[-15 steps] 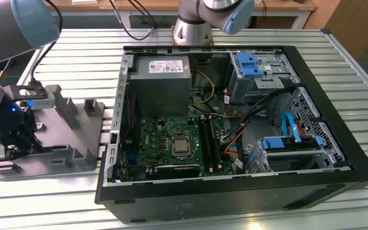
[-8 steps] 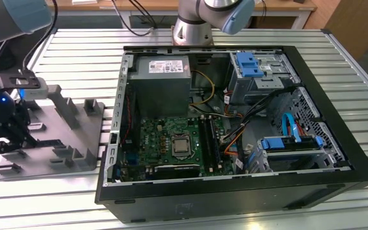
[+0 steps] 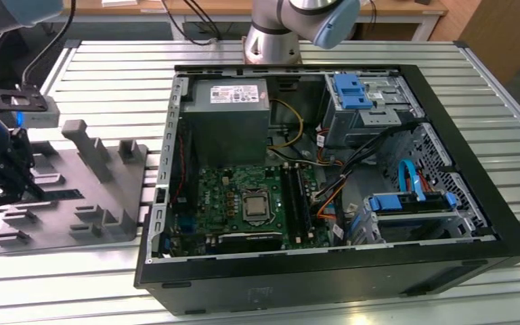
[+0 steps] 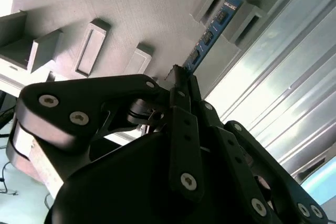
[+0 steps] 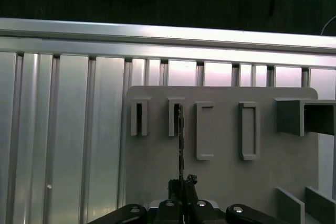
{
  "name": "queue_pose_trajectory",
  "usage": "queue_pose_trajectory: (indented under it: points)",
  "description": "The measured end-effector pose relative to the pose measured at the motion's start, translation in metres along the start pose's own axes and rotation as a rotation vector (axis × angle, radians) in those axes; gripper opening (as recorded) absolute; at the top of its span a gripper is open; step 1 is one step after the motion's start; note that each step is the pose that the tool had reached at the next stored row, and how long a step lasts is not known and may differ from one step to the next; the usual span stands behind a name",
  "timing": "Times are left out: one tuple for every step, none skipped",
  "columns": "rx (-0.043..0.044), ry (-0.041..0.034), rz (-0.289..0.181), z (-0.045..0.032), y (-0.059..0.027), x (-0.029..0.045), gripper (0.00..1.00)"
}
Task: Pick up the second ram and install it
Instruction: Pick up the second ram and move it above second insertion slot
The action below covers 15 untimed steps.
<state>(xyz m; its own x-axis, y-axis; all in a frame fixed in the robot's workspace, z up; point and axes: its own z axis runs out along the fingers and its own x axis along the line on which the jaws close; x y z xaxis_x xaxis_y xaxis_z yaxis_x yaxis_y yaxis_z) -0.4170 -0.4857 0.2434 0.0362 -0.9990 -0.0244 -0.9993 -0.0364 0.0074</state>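
- The second ram is held in the gripper above the grey block. It is a slim board with a row of small black chips, and its far end is in the air above the raised grey posts.
- In the first wrist view the stick shows edge-on as a thin dark line. It runs from above a slotted post straight back to the gripper.
- The gripper is pinched onto the near end of the stick. Its two black fingers are drawn in until only the board's thickness lies between them.
- The stick is lifted clear, with its lower edge above the block's face.
- Around it the block carries more moulded posts and rectangular frames, and the frames beside the stick hold nothing.
- In the exterior view the block lies on the slatted metal table, at nine o'clock of the open computer case and just beside it.
- The gripper stands over the block's nine o'clock side, well apart from the case.
- The arm's base rises at twelve o'clock of the case.
- Inside the case, the grey power supply sits at eleven o'clock and a blue drive cage at one o'clock.
- The green motherboard is at seven o'clock, and a second blue-trimmed cage at four o'clock.
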Motion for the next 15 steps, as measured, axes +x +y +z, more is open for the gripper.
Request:
queue_pose_trajectory:
  points:
    - [0.0001,-0.0001,0.0,-0.002,0.0,0.0,0.14]
    - [0.0,0.0,0.0,-0.0039,0.0,-0.0001,0.14]
    - [-0.0001,0.0,0.0,-0.0057,0.0,-0.0001,0.14]
    - [0.0,0.0,0.0,-0.0074,0.0001,-0.0002,0.14]
    - [-0.0001,0.0001,0.0,-0.0093,0.0001,-0.0002,0.14]
    - [-0.0001,0.0001,0.0,-0.0109,0.0001,-0.0002,0.14]
    - [0.0,0.0,0.0,-0.0124,0.0001,-0.0003,0.14]
    - [0.0,-0.0001,0.0,-0.0137,0.0001,-0.0003,0.14]
    - [0.0,0.0,0.0,-0.015,0.0001,-0.0004,0.14]
    - [0.0,0.0,0.0,-0.0162,0.0001,-0.0004,0.14]
    - [0.0,0.0,0.0,-0.0173,0.0001,-0.0004,0.14]
    - [0.0,0.0,0.0,-0.0186,0.0001,-0.0005,0.14]
    - [0.0,0.0,0.0,-0.022,0.0002,-0.0005,0.14]
    - [0.0,0.0,0.0,-0.0234,0.0002,-0.0006,0.14]
    - [0.0,0.0,0.0,-0.0248,0.0002,-0.0006,0.14]
